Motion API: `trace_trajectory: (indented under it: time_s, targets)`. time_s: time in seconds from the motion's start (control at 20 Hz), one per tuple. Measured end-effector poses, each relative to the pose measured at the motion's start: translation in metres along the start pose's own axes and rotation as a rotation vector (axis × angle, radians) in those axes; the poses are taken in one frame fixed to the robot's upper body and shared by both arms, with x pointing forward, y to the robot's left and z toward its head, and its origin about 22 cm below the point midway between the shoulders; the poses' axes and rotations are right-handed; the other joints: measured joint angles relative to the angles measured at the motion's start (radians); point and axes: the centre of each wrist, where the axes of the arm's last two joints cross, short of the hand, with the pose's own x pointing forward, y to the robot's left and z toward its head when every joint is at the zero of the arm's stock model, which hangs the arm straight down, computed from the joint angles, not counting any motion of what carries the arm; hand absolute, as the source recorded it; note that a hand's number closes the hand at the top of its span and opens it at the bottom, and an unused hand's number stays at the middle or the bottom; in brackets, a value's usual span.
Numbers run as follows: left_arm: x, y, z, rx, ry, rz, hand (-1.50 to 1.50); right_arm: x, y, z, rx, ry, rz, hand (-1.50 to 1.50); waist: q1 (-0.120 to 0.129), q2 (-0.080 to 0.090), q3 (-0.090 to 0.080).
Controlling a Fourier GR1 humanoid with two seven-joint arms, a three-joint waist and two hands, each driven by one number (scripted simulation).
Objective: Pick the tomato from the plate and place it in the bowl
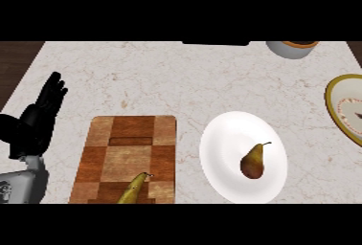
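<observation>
Kitchen. Pale marble-look desk [176, 72] w/ dark wood floor showing past its left and right edges. Food prep gear all over: checkered wood cutting board [127, 153] sits on the desk, w/ a banana [134, 189] on its near end. Just right of the board, white plate [244, 139] w/ a pear [253, 160] on it. Farther right of the board, at the desk's edge, a yellow-rimmed bowl [332, 103], partly cut off. Beyond the board, toward the far right, a grey cup [290, 49] w/ brown contents.
</observation>
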Motion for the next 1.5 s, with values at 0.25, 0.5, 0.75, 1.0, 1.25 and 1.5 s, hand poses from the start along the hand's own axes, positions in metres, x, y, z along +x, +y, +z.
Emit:
trace_trajectory:
  time_s: [0.25, 0.5, 0.75, 1.0, 1.25, 1.5]
  targets:
    - [-0.001, -0.002, -0.001, 0.002, 0.004, 0.009, 0.00, -0.019, 0.001, 0.001, 0.052, -0.053, -0.127, -1.50, -0.004, 0.001, 0.002]
    - [-0.004, 0.002, 0.002, 0.019, 0.012, 0.005, 0.00, -0.024, -0.018, -0.002, -0.041, -0.105, -0.472, -1.50, -0.019, -0.005, 0.003]
    - [-0.004, 0.005, 0.004, 0.028, 0.012, 0.002, 0.00, -0.053, -0.040, 0.003, -0.123, -0.122, -0.774, -1.50, -0.030, -0.009, 0.002]
    - [-0.003, 0.003, 0.004, 0.027, 0.011, 0.006, 0.00, -0.113, -0.066, 0.025, -0.124, -0.097, -0.870, -1.50, -0.033, -0.007, 0.002]
    - [-0.005, 0.004, 0.004, 0.031, 0.011, 0.011, 0.00, -0.163, -0.086, 0.053, -0.105, -0.098, -0.919, -1.50, -0.036, -0.007, 0.003]
    - [-0.006, 0.006, 0.003, 0.031, 0.013, 0.009, 0.00, -0.195, -0.098, 0.076, -0.060, -0.130, -0.995, -1.50, -0.039, -0.008, 0.004]
